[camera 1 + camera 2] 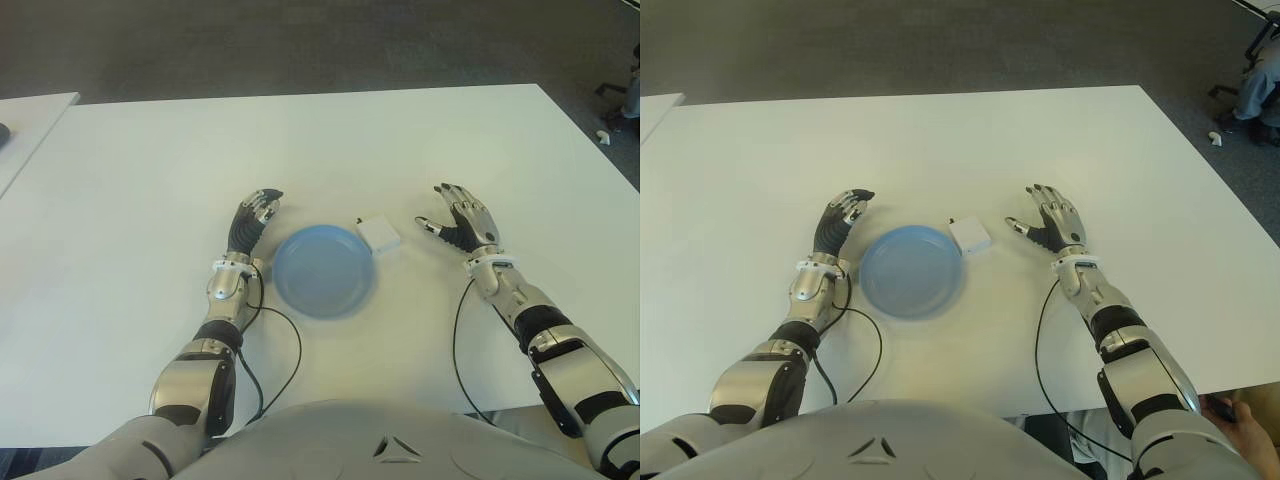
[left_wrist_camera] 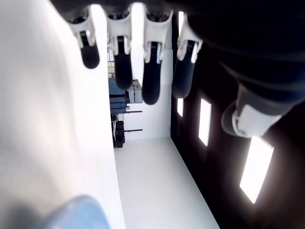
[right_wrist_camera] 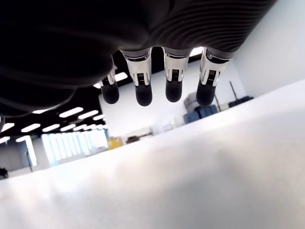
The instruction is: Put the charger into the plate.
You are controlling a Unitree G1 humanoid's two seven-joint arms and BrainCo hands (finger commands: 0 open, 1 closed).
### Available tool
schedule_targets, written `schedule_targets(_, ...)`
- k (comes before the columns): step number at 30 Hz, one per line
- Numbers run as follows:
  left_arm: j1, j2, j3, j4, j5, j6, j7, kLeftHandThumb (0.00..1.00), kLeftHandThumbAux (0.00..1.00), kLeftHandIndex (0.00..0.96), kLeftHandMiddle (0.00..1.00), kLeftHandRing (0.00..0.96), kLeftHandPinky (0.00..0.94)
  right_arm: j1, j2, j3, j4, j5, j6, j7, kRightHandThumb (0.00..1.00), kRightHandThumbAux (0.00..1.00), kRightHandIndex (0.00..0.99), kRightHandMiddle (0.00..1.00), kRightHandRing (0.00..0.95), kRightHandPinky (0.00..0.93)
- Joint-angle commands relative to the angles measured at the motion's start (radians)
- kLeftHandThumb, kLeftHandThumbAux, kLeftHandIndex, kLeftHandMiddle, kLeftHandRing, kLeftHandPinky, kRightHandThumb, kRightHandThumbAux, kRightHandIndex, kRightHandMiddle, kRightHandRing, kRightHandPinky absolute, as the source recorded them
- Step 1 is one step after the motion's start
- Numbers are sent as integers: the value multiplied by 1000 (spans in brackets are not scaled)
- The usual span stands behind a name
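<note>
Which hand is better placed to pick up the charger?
The right hand, probably. The charger lies off the blue plate's rim on that hand's side, with bare table between. The left hand shows beyond the plate. Both hands are open.

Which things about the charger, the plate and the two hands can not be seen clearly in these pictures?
- Charger: too small in both eye views to show its prongs or whether it touches the blue plate; absent from both wrist views.
- Plate: the left wrist view shows only a blurred blue edge, cut off by the frame.
- Right hand: its wrist view shows fingertips, but the thumb is cut off.
- Left hand: palm side hidden in the eye views.
</note>
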Motion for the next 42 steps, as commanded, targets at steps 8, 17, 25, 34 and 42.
schedule_targets(8,175,-25,-7,91,13,23,-26,0,517,309,287,206,112,124,-40,-62,-246,4,50,49,252,140,0,0,0,0)
schedule_targets(17,171,-20,-13,94,21,29,-22,0,497,299,285,205,102,40,-150,-66,-257,-10,-81,139,241,111,0,0,0,0)
schedule_targets(25,172,-20,-23,94,35,27,6,0,507,285,277,196,110,-88,-214,-19,-193,-99,-237,95,285,88,0,0,0,0)
schedule_targets(34,165,-22,-28,104,35,52,7,0,499,275,255,176,121,-232,-204,57,-76,-192,-302,80,322,103,0,0,0,0)
schedule_targets(42,163,-24,-21,111,24,60,-3,0,493,275,248,181,161,-298,-186,136,3,-250,-357,91,355,128,0,0,0,0)
